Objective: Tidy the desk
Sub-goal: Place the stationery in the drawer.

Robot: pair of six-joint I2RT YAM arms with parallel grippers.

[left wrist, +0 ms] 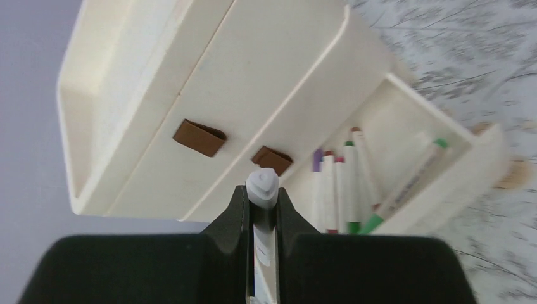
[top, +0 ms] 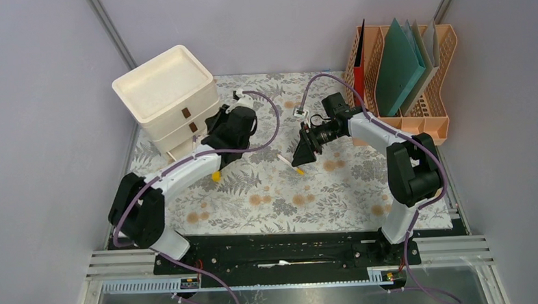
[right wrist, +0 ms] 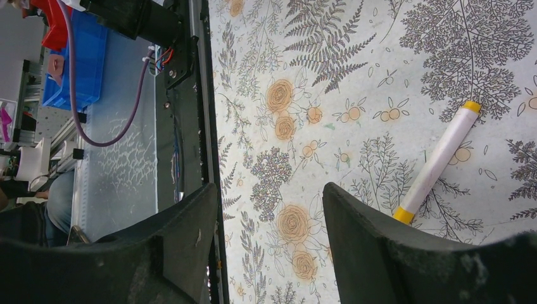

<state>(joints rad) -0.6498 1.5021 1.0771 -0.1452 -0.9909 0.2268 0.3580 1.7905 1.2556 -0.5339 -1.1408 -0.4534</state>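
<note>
The desk (top: 268, 200) is covered by a pale fern-and-flower cloth. My left gripper (left wrist: 262, 197) is shut on a white marker (left wrist: 262, 182) whose pale cap sticks out past the fingertips. It points at the cream drawer unit (top: 168, 95), close to the brown handles (left wrist: 199, 137). The lowest drawer (left wrist: 443, 183) stands open and holds several markers (left wrist: 345, 183). My right gripper (right wrist: 269, 190) is open and empty, hovering over the cloth mid-desk (top: 303, 152). A white marker with yellow ends (right wrist: 437, 161) lies just beside its right finger, also seen in the top view (top: 291, 163).
An orange file rack (top: 422, 111) with green folders stands at the back right. A small yellow piece (top: 216, 175) shows on the cloth beside my left forearm. The black rail (top: 284, 251) runs along the front edge.
</note>
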